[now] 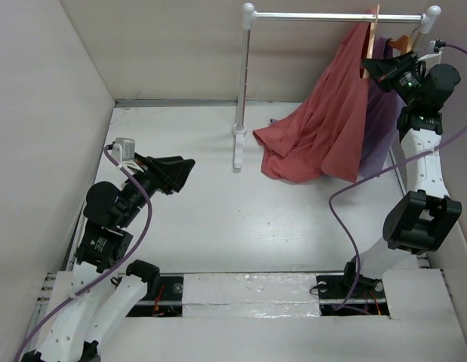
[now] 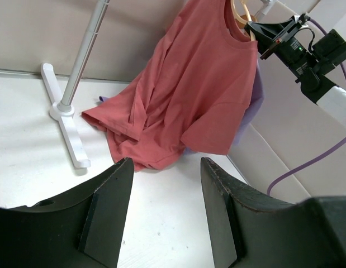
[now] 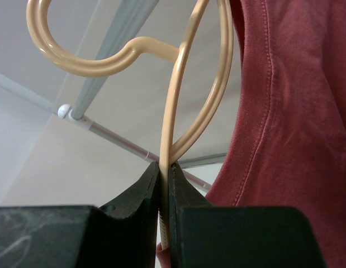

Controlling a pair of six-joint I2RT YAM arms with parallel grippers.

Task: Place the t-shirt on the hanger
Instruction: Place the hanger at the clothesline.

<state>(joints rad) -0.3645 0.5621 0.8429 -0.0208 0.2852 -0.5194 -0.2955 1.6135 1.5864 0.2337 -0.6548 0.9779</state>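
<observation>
The coral-red t-shirt (image 1: 324, 121) hangs from the pale tan hanger (image 1: 373, 30) up at the rack's rail, and its lower part lies bunched on the table. In the right wrist view the hanger (image 3: 181, 84) has the shirt's collar (image 3: 284, 111) draped over one side. My right gripper (image 3: 166, 170) is shut on the hanger; it also shows in the top view (image 1: 371, 69). My left gripper (image 1: 186, 169) is open and empty, high over the table, well left of the shirt. Its jaws (image 2: 166, 166) face the shirt (image 2: 195, 84).
A white clothes rack (image 1: 244, 75) stands at the back with its foot (image 1: 238, 147) on the table and its rail (image 1: 331, 15) overhead. A lilac-purple shirt (image 1: 382, 128) hangs on a second hanger (image 1: 403, 41) behind the red one. Walls close in on both sides.
</observation>
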